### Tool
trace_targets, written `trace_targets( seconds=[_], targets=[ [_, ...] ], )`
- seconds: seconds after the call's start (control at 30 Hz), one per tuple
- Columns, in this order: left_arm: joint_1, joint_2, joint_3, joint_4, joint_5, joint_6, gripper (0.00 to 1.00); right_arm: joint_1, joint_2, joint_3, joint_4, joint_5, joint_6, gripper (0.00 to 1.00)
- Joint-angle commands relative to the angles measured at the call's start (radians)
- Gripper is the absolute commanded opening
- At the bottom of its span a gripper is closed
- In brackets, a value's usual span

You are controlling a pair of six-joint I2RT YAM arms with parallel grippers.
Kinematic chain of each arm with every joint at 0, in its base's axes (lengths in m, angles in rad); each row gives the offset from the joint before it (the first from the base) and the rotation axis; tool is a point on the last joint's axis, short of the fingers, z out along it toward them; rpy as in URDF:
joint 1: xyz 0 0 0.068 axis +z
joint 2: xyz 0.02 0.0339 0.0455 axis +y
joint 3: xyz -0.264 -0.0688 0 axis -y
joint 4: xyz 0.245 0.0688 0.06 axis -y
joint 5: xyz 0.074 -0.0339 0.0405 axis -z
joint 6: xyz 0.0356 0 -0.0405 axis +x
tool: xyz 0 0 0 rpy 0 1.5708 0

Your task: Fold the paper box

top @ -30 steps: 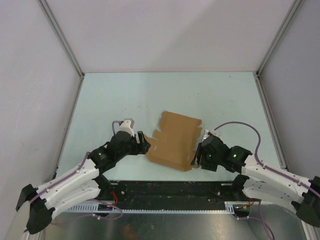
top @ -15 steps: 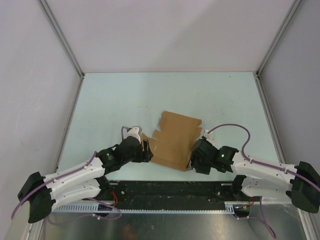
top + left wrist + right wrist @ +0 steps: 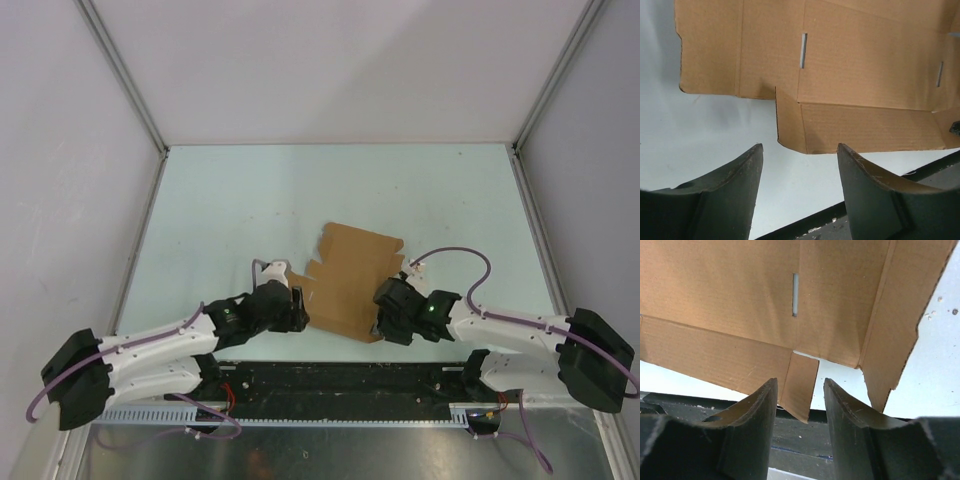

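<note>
Left gripper and right gripper gape empty beside the flat brown cardboard paper box. Probably light, stiff; grip its near corner tabs.

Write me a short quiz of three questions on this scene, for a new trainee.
1. True or false: the paper box is already folded into a closed carton.
2. The left claw is: A) shut on a flap; B) open, close to the box's near edge; C) out of view.
3. What lies between the open fingers of the right claw?
Key: 1 false, it is an unfolded sheet; 2 B; 3 a corner tab of the box.
</note>
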Motion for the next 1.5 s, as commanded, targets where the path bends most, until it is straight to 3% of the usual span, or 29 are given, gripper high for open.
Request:
trace_targets(
  seconds=[0.0, 0.83, 1.47],
  targets=[
    [-0.028, 0.041, 0.042, 0.004, -0.047, -0.042, 0.65, 0.007, 0.015, 0.037, 0.039, 0.036, 0.013, 0.46],
    [-0.066, 0.141, 0.154, 0.007, -0.115, 0.012, 0.62, 0.004, 0.030, 0.036, 0.024, 0.091, -0.015, 0.23],
    [-0.131, 0.228, 0.206, 0.035, -0.093, 0.033, 0.63, 0.004, 0.035, 0.037, 0.026, 0.085, -0.024, 0.21]
  ],
)
